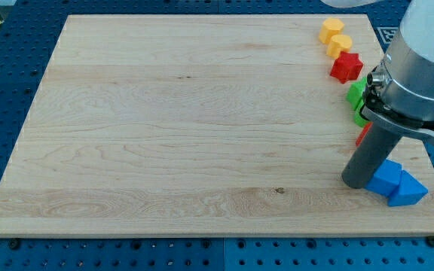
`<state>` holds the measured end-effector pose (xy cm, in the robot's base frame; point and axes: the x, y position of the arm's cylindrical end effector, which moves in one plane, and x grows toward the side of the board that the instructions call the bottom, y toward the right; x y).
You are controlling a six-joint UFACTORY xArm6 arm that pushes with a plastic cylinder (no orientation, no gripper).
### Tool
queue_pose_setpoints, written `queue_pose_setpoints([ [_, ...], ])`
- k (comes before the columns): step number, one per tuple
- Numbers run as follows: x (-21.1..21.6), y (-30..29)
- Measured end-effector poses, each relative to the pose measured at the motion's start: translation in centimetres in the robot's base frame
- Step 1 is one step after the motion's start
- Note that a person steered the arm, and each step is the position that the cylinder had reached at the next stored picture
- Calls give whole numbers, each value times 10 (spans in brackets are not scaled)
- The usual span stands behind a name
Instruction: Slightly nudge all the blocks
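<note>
My tip [355, 183] rests on the wooden board [187, 128] near its lower right, touching the left side of a blue block [385, 178]. A second blue block, wedge-shaped [408, 190], lies against that one on its right. Up the right edge stand two yellow blocks [331, 30] [340, 45], then a red star-shaped block [346, 67]. A green block [356, 96] is partly hidden behind the arm. A small sliver of another red block [363, 135] shows beside the rod.
The arm's grey-white body [424, 68] covers the board's right edge in the view's upper right. The board lies on a blue perforated table [6, 83].
</note>
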<state>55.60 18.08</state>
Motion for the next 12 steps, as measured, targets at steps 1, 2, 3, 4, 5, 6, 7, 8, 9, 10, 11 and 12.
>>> queue_pose_setpoints([
  [1,-8,1],
  [2,-11,-5],
  [3,7,-22],
  [4,26,-22],
  [5,26,-7],
  [6,26,8],
  [7,25,15],
  [8,20,17],
  [9,11,17],
  [10,9,17],
  [11,-5,17],
  [12,-18,17],
])
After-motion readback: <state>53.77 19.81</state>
